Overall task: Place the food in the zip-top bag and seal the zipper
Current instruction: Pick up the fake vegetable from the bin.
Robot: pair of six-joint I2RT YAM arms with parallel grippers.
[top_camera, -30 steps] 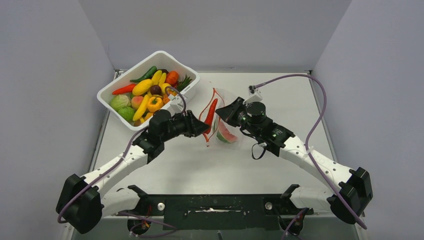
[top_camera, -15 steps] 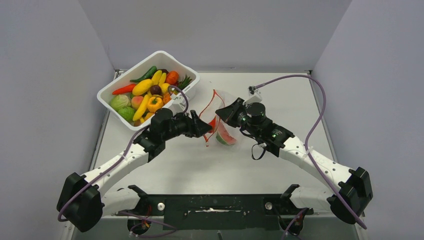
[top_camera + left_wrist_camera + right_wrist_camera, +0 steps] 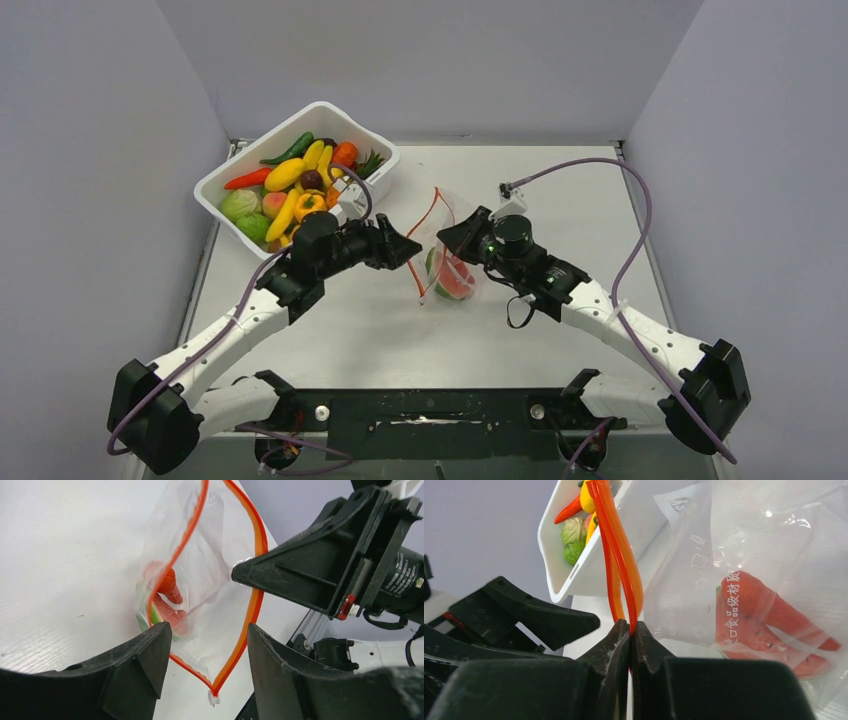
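My right gripper [image 3: 458, 237] is pinched tight on the zipper [image 3: 424, 226], and its wrist view shows both fingertips pressed together on the orange-red strip [image 3: 622, 545] with no gap between them. It holds up one side of the bag [image 3: 452, 207], which sits near the middle of the table [image 3: 560, 180], a little toward the far edge, with its mouth gaping toward my left arm. My left gripper [image 3: 408, 250] is spread wide and holds nothing. It sits just at the near-left side of the mouth. From its own camera I see the zipper [image 3: 252, 615] looping open between its two fingers [image 3: 150, 650], but I cannot tell whether either finger touches the plastic. Inside the bag [image 3: 210, 580] a watermelon slice [image 3: 452, 283] lies at the bottom, its green rind showing, and a red piece [image 3: 170, 586] rests against it. The right wrist camera shows the slice [image 3: 769, 635] through the printed film [image 3: 704, 555]. The rest of the food [image 3: 295, 185] is piled in the white tub [image 3: 300, 115] at the far left corner, well apart from the bag. I can make out yellow, green, orange and red pieces there. The tub's wall [image 3: 589, 575] shows behind the raised strip in the right wrist view.
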